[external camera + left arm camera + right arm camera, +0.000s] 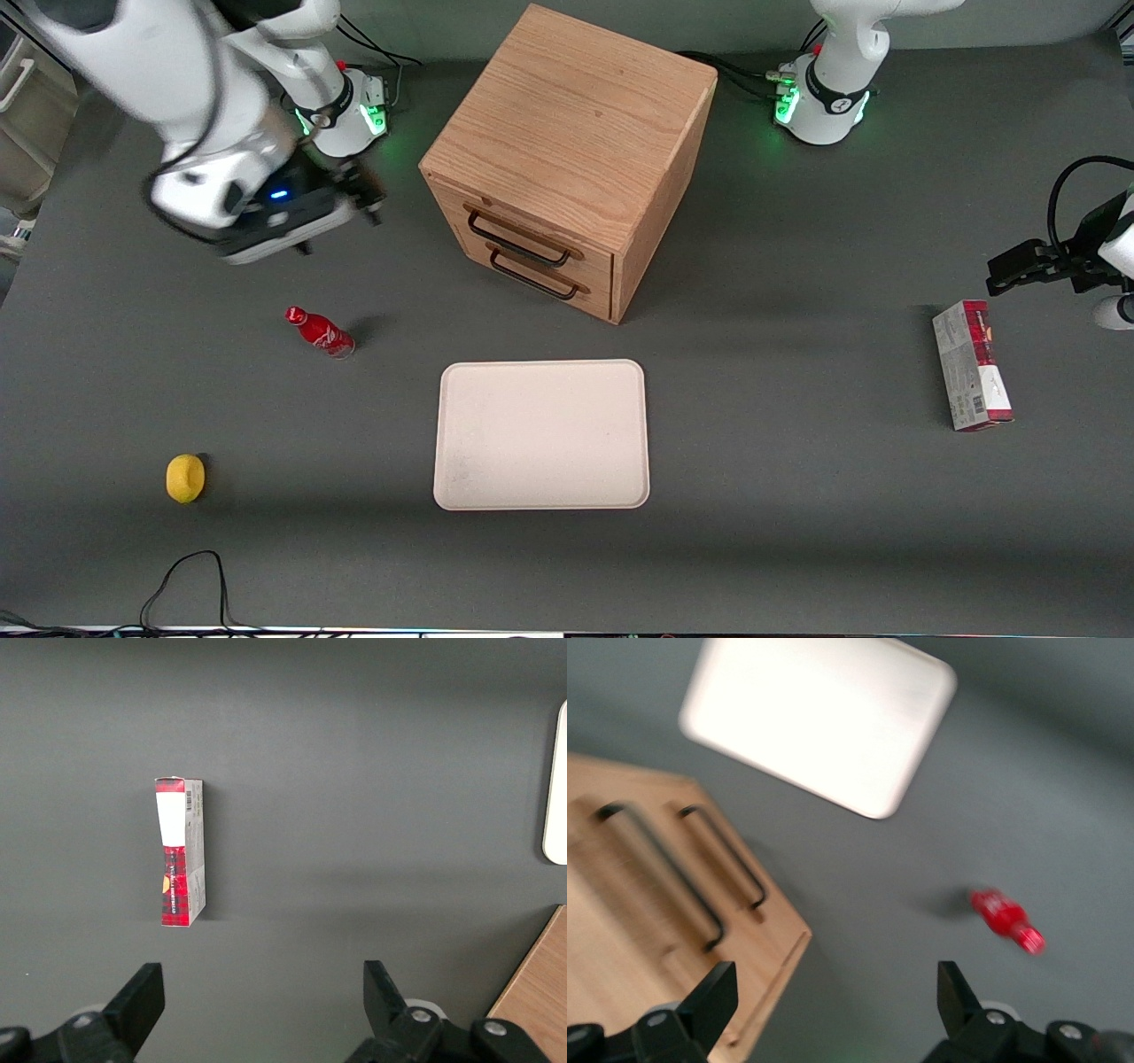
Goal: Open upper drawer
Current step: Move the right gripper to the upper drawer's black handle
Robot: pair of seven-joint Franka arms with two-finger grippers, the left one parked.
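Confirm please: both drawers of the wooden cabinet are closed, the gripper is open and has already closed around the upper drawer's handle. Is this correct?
Not quite. The gripper is open, but it holds nothing: it hangs in the air beside the cabinet, apart from the upper drawer and its handle. The right wrist view shows empty space between the fingers, and the front view shows the gap. Both drawers are indeed closed.

Upper drawer [523, 232]: grained light oak, thin black wire handle. Tool [833, 1014]: matt black plastic fingers, spread. Surface [797, 496]: matt grey. Tray [541, 434]: smooth, cream.
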